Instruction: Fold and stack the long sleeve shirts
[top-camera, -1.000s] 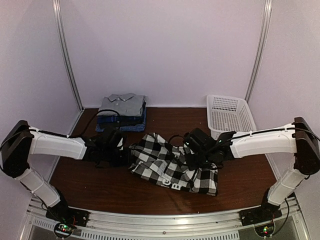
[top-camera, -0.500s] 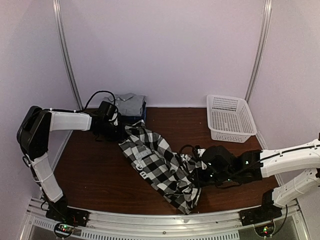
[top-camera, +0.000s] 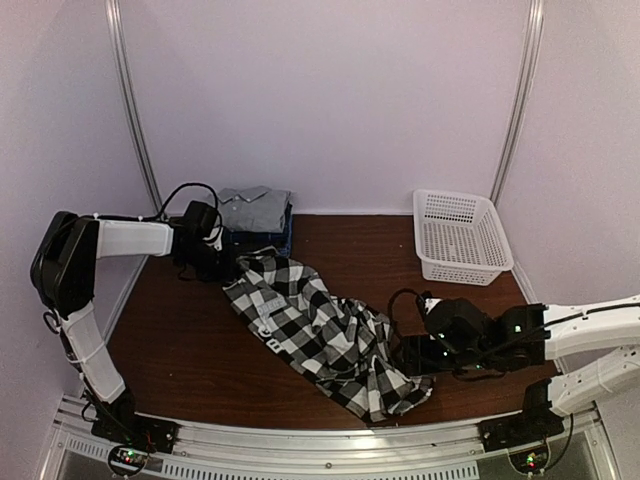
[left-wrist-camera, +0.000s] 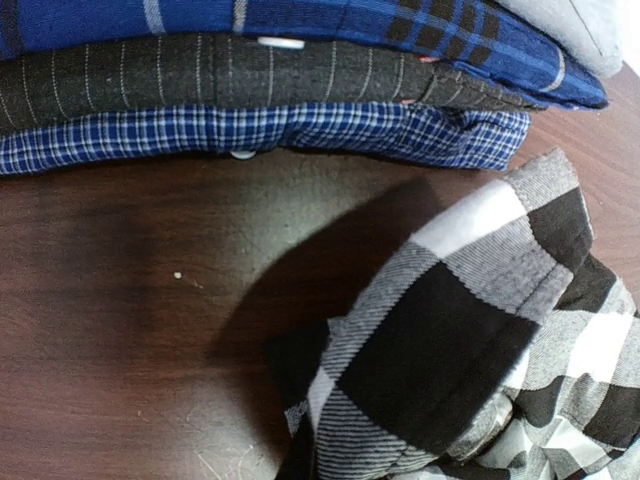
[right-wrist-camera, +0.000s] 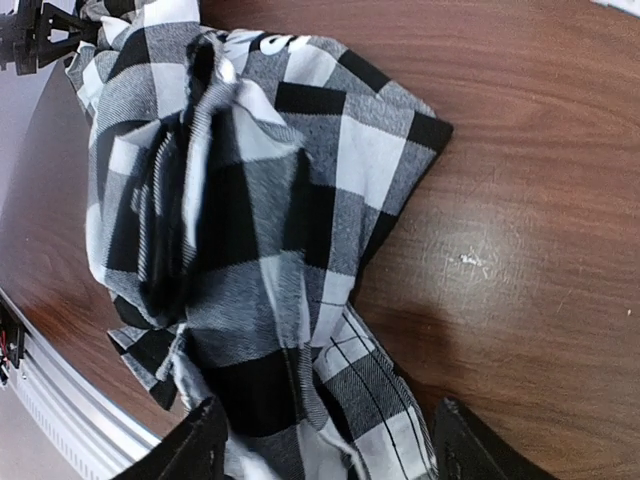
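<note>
Nearest to us, the right fingers (right-wrist-camera: 197, 448) stand wide apart, low over the table (top-camera: 180, 350), and they grip nothing. The near end of the black-and-white check shirt (top-camera: 320, 330) lies crumpled between them and bunches up just ahead of them. We cannot tell whether either finger touches the cloth.

From there the check shirt runs as one long rumpled band across the table, away from the right fingers and up to the left fingers (top-camera: 213, 262). The left fingers are closed tight on its far corner. In the left wrist view that corner folds over them in thick black and white squares, so we see almost nothing of the fingers themselves.

Just beyond the left fingers sits the stack of folded shirts (left-wrist-camera: 260, 90). It has a small blue check at the bottom, then a dark pinstripe, then a bolder blue check, and a plain grey collared shirt on top. A strip of bare table separates the held corner from the stack, near but apart.

Far beyond the right fingers, well apart from the check shirt, the white basket (top-camera: 465, 272) stands near the back wall.
</note>
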